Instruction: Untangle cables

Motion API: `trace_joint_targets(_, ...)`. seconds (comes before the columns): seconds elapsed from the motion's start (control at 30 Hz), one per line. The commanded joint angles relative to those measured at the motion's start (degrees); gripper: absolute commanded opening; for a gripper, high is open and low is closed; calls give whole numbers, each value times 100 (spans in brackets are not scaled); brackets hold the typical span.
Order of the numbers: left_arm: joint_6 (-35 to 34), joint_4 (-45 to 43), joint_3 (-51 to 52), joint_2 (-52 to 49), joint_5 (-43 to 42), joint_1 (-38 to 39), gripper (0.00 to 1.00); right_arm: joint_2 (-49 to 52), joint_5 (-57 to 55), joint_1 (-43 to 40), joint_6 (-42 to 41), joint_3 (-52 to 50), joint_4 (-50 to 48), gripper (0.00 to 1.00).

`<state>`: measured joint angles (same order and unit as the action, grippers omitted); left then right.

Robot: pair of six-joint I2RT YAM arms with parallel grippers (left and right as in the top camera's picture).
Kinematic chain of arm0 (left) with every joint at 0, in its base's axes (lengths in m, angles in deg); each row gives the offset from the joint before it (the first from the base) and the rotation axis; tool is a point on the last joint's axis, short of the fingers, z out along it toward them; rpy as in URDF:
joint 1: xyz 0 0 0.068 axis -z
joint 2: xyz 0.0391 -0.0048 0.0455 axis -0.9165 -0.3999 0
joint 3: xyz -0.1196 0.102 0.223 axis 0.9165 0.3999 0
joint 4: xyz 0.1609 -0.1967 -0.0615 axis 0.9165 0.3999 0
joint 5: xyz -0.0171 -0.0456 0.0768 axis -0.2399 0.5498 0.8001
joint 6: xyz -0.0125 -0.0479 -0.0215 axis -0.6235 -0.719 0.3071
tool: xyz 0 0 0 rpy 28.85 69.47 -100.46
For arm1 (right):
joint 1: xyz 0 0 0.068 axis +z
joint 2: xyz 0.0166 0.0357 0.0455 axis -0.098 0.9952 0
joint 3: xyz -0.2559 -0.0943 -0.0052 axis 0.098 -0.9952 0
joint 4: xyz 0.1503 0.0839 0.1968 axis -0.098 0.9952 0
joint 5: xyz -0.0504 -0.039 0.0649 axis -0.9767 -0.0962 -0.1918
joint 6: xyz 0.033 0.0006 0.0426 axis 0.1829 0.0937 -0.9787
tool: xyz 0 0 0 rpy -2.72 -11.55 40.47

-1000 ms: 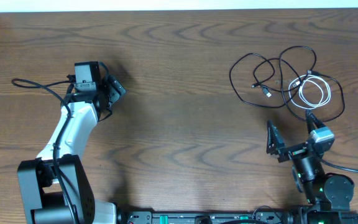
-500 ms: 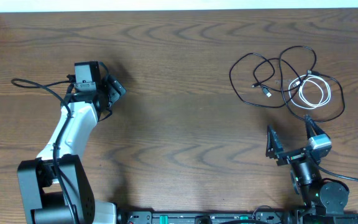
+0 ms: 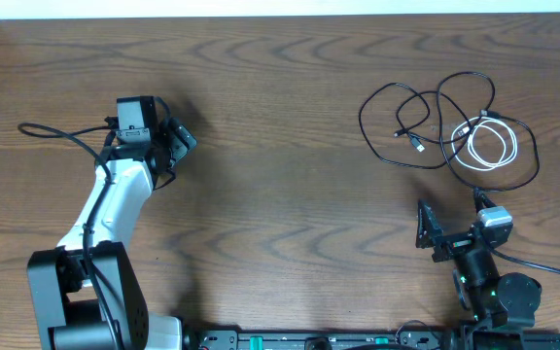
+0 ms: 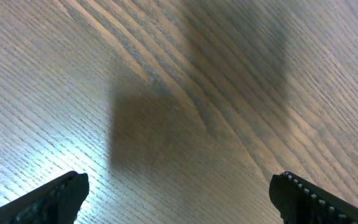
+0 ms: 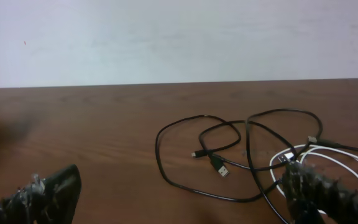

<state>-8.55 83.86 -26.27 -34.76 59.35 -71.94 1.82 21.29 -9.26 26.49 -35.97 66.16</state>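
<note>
Gaping wide, left end effector point(image 4: 178, 190) and right end effector point(image 5: 180, 186) hold nothing.

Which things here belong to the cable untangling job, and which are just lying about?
Job: black cable, tangled with the white cable; open right gripper nearest them.
Just there: left arm's own black wire looping above the table; open left gripper, far from both.
</note>
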Motion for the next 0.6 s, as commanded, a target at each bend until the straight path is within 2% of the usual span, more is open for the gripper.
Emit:
trace_joint_targets(0.0, 33, 11, 31, -20, 33, -15, 97, -31, 11, -35, -22, -9, 37, 99)
trace_joint_targets(0.57, 33, -13, 31, -20, 33, -15, 98, -24, -96, -35, -20, -9, 39, 99)
